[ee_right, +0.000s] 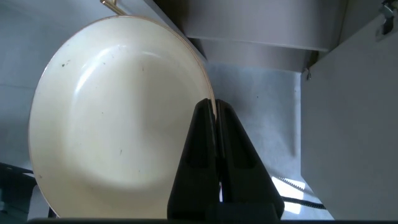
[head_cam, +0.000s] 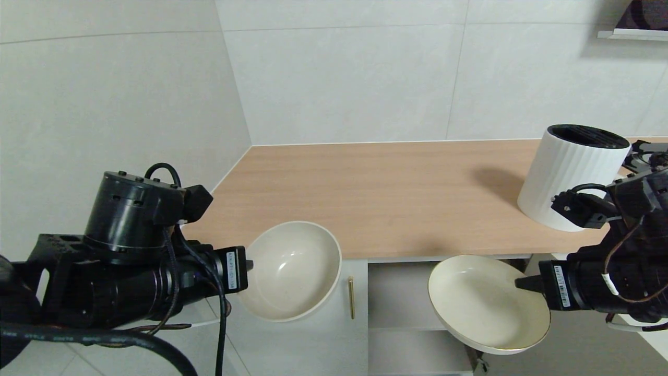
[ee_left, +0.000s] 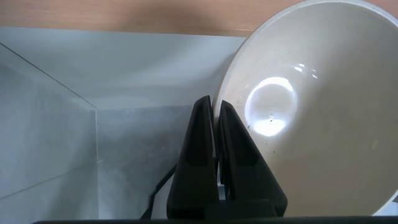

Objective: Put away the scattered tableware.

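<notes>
Cream bowl (head_cam: 292, 269) clamped at rim by left claw (head_cam: 250, 265).

One bowl (head_cam: 292, 269), one plate (head_cam: 485, 303), one canister (head_cam: 569, 175).

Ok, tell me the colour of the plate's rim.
Gold, on a cream plate; clearest in the right wrist view.

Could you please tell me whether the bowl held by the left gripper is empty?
Empty: the bowl shows a bare, glossy inside, pinched at its rim by the left gripper.
</notes>
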You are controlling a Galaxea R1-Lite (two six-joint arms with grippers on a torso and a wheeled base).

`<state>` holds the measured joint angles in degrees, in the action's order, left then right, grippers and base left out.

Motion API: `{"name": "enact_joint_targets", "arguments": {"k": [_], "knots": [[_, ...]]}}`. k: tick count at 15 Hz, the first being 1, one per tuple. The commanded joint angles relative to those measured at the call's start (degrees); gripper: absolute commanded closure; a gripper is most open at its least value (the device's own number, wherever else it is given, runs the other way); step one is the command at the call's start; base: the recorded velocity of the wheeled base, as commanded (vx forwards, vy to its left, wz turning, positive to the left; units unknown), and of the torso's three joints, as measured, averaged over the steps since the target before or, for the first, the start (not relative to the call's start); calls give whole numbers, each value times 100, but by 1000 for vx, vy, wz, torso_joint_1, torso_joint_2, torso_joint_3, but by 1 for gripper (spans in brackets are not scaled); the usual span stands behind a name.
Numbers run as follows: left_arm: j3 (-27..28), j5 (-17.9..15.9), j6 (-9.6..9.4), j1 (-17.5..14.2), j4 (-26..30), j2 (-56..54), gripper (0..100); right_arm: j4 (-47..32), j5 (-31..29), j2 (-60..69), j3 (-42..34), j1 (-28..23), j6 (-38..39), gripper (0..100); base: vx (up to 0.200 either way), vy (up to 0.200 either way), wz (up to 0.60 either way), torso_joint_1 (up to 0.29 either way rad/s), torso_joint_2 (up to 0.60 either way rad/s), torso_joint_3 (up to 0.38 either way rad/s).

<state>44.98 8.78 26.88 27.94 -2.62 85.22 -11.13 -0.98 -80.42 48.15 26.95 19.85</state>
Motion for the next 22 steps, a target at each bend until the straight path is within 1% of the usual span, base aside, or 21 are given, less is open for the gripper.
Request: {"name": "enact_joint_targets", "arguments": {"k": [1,5,15,22], "knots": [[2,10,1,10,-2,64,100,-3,1,-35,1,3,2,100,0,0,0,0,0,0],[2,10,1,1,-2,82,100,-3,1,-35,1,3,2,100,0,0,0,-51,118,68],[2,10,1,1,-2,100,100,-3,1,-44,-8,3,2,100,0,0,0,-199,479,277],[2,10,10,1,-2,100,100,-3,1,-61,-34,3,-7,100,0,0,0,-160,468,303]]}}
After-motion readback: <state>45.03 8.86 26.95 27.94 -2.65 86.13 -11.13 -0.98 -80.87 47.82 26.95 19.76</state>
